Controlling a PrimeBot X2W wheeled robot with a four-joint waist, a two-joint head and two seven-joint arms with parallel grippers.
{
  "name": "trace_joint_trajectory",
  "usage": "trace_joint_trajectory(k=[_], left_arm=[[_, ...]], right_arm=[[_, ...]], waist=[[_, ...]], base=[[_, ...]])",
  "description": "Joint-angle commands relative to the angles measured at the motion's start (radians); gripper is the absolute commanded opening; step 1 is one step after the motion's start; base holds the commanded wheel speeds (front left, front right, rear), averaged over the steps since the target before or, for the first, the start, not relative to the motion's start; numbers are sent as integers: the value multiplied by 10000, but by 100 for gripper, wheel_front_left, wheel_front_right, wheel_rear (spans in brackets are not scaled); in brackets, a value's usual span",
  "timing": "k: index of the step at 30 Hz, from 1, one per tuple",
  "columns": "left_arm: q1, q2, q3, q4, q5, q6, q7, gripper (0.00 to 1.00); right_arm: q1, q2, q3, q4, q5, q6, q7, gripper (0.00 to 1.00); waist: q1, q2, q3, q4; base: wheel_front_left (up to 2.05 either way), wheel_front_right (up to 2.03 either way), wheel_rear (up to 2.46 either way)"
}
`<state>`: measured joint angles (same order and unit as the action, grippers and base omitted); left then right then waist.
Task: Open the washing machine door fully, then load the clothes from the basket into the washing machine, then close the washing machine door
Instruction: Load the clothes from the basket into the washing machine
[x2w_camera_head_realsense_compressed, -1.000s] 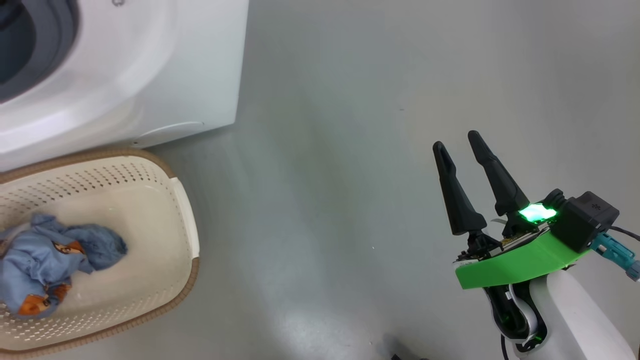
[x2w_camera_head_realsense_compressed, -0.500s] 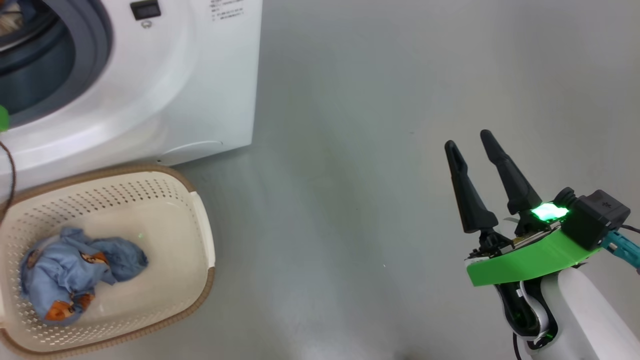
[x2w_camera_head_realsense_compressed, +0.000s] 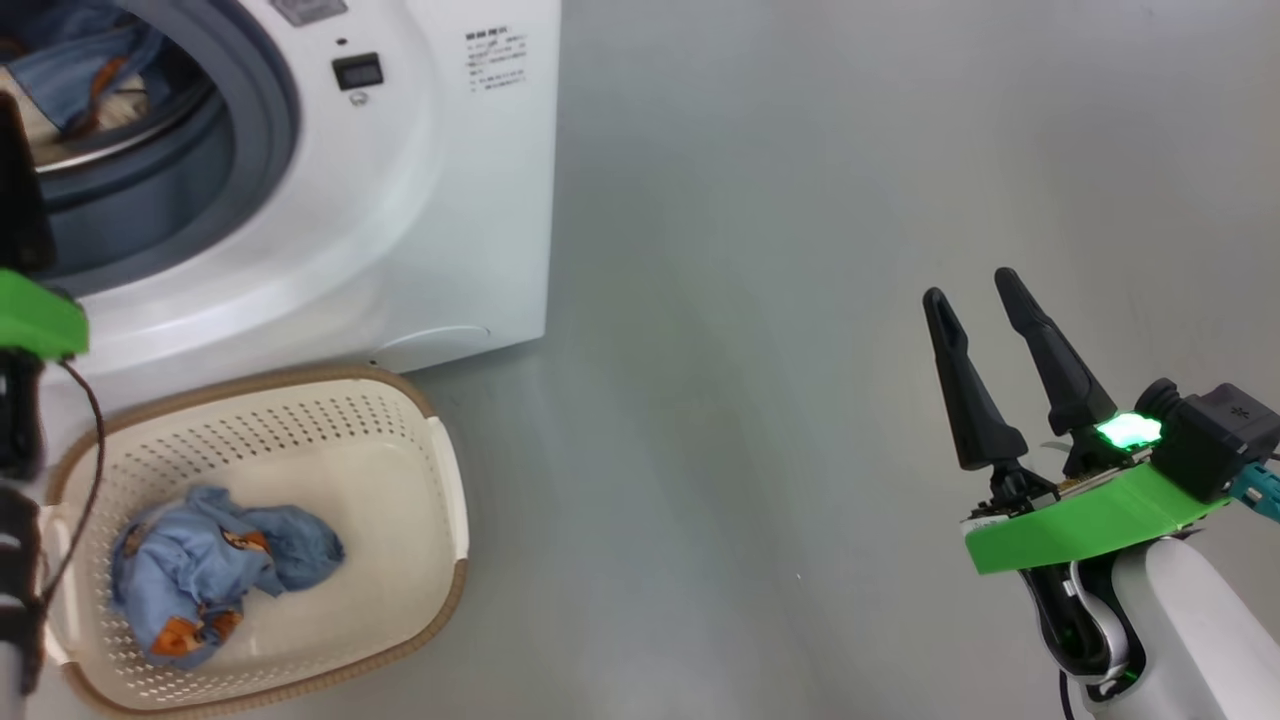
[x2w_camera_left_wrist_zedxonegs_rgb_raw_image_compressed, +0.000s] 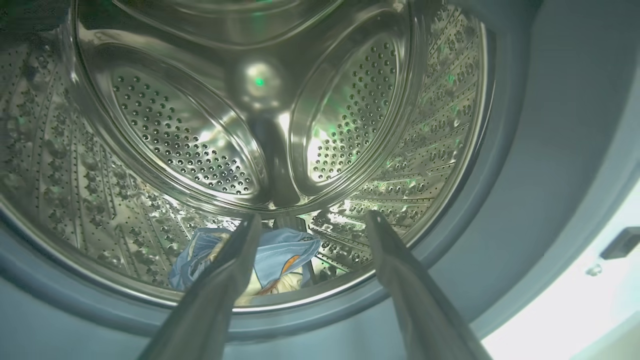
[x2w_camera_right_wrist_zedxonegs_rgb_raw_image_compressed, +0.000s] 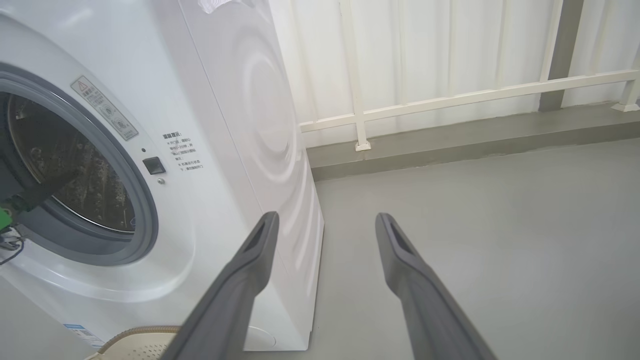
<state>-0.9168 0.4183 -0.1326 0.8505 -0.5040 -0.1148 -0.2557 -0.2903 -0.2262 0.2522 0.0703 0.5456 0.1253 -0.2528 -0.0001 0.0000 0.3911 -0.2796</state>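
Observation:
The white washing machine (x2w_camera_head_realsense_compressed: 400, 200) stands with its opening uncovered; its black door is out of view. A piece of the light blue clothes (x2w_camera_left_wrist_zedxonegs_rgb_raw_image_compressed: 280, 252) lies at the front of the steel drum (x2w_camera_left_wrist_zedxonegs_rgb_raw_image_compressed: 350, 115). My left gripper (x2w_camera_left_wrist_zedxonegs_rgb_raw_image_compressed: 314, 217) is open and empty at the grey gasket (x2w_camera_head_realsense_compressed: 270, 130), pointing into the drum just above that garment. Another bundle of the clothes (x2w_camera_head_realsense_compressed: 215, 580) lies in the cream basket (x2w_camera_head_realsense_compressed: 440, 560) on the floor before the machine. My right gripper (x2w_camera_head_realsense_compressed: 970, 290) hangs open and empty over bare floor, far to the right.
Grey floor (x2w_camera_head_realsense_compressed: 750, 300) stretches right of the machine. The right wrist view has a white railing (x2w_camera_right_wrist_zedxonegs_rgb_raw_image_compressed: 450, 100) and a raised grey kerb (x2w_camera_right_wrist_zedxonegs_rgb_raw_image_compressed: 475, 145) along a pale wall behind the machine (x2w_camera_right_wrist_zedxonegs_rgb_raw_image_compressed: 225, 150). The basket's rim (x2w_camera_right_wrist_zedxonegs_rgb_raw_image_compressed: 140, 332) peeks in below.
The head camera has swung toward the machine, so the whole picture has shifted right and down. My left arm has come into view at the left edge, by the opening. The basket bundle lies unchanged.

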Motion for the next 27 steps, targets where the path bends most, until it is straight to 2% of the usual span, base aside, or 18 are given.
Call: trace_joint_trajectory(k=[1,15,27], left_arm=[[269,388,410,-383,159,-11,-60,100],[2403,-573,1875,-1380,950,-119,-60,100],[4006,-1168,2129,-2404,1763,-155,-60,100]], right_arm=[[293,-208,70,-176,29,54,-90,100],[807,-667,-194,10,184,54,-90,100],[1438,-979,-540,22,282,54,-90,100]], waist=[[1,0,-236,161],[1,0,-1338,706],[1,0,-2050,1178]], base=[[0,0,0],[0,0,0],[0,0,0]])
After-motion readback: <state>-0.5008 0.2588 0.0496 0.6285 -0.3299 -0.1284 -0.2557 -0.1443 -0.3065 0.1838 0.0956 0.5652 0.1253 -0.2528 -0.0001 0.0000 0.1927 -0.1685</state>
